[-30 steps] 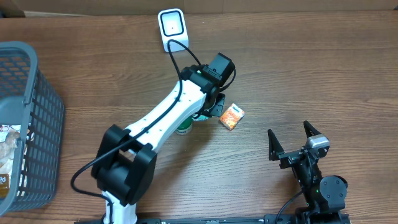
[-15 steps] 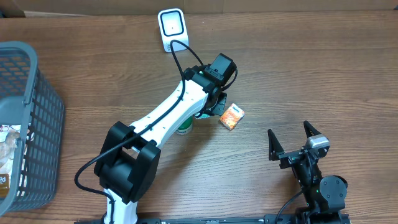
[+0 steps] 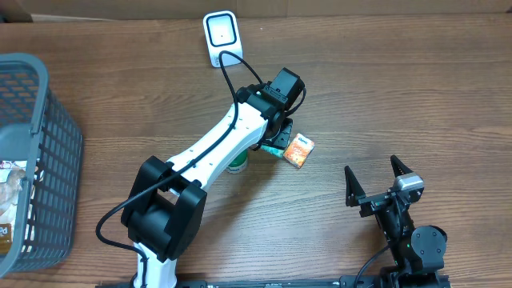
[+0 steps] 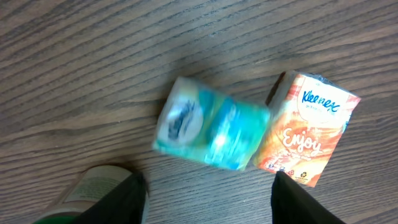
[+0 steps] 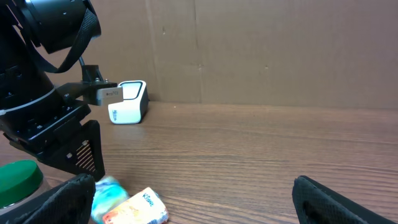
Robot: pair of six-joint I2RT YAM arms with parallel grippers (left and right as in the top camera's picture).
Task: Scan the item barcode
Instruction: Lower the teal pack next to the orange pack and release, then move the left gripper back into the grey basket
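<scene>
Scanning seems undone: left hand point(image 4: 205, 198) gapes over teal wrapped tissue pack point(image 4: 211, 134), white boxy scanner point(image 3: 219, 32) at eleven o'clock; right hand point(image 3: 372, 178) gapes empty

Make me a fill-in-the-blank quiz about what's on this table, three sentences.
The orange pack carries the brand name ____.
The round lid is ____ in colour.
The scanner is ____ in colour.
Missing words: Kleenex; green; white.
</scene>
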